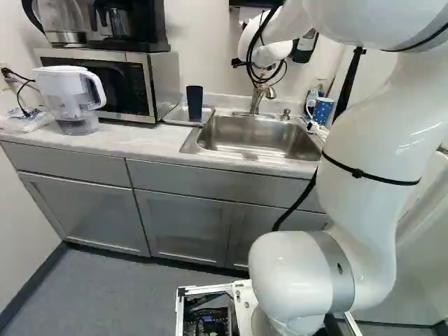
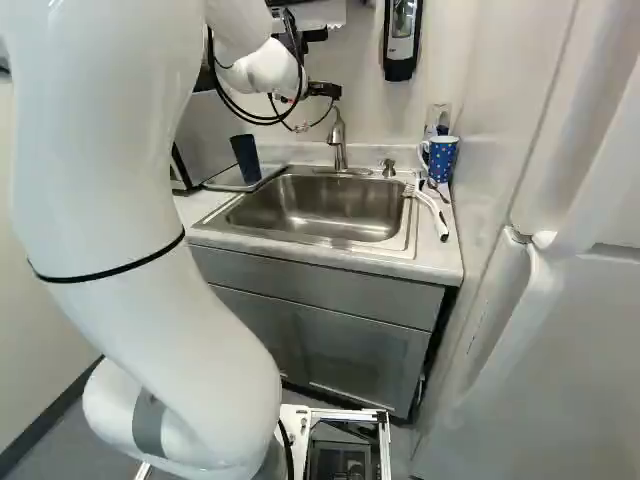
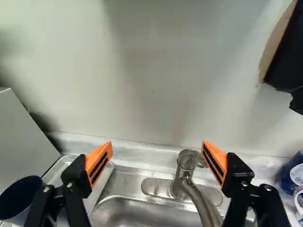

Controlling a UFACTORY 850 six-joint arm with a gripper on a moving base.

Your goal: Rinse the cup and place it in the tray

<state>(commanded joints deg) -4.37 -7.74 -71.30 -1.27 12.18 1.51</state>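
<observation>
Gripper (image 1: 260,70), 1 pc.: at sink's far side, nr. faucet (image 3: 179,184); fingers wide apart, orange pads (image 3: 99,163) facing, nothing clamped. Cup, dk. blue (image 1: 194,103), 1 pc.: upright, on metal tray (image 1: 173,115), L of sink (image 2: 318,208). Mug, blue w/ dots (image 2: 442,158), 1 pc.: far R corner of counter (image 1: 133,141); brush (image 2: 433,212) nr. side of it. Microwave (image 1: 162,84), L of tray; pitcher (image 1: 64,91), clear/wht., farther L.
</observation>
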